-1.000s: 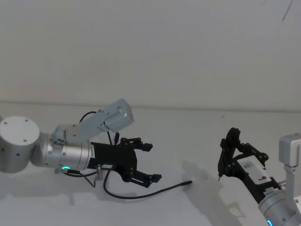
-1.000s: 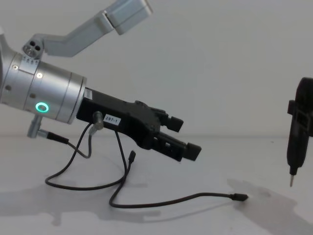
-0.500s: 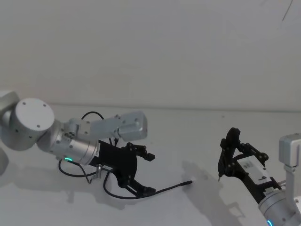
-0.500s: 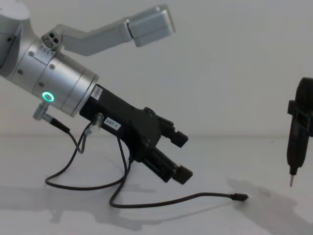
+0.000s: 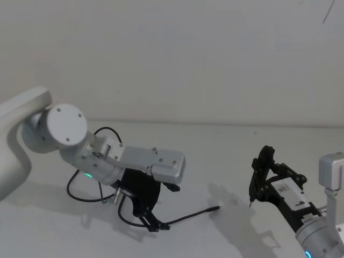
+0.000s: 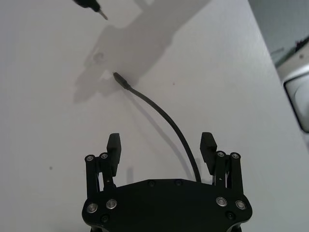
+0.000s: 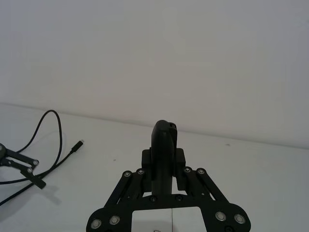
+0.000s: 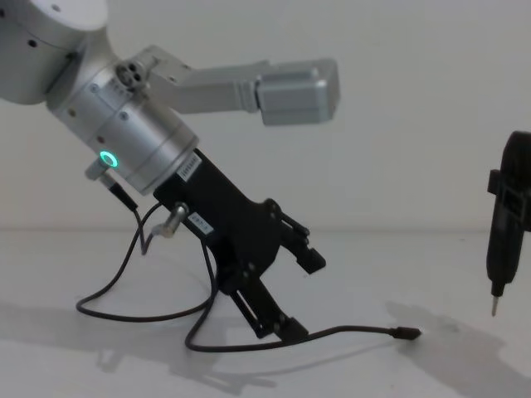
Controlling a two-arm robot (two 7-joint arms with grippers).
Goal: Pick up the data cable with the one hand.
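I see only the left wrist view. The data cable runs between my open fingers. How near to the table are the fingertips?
Observer: In the chest view the left gripper tilts steeply down; its lower fingertip is at the level of the data cable, the upper one well above.
Operator: And the right arm?
Observer: The right gripper is shut on a slim black tool, off to the right, its tip above the table, apart from the cable's plug.
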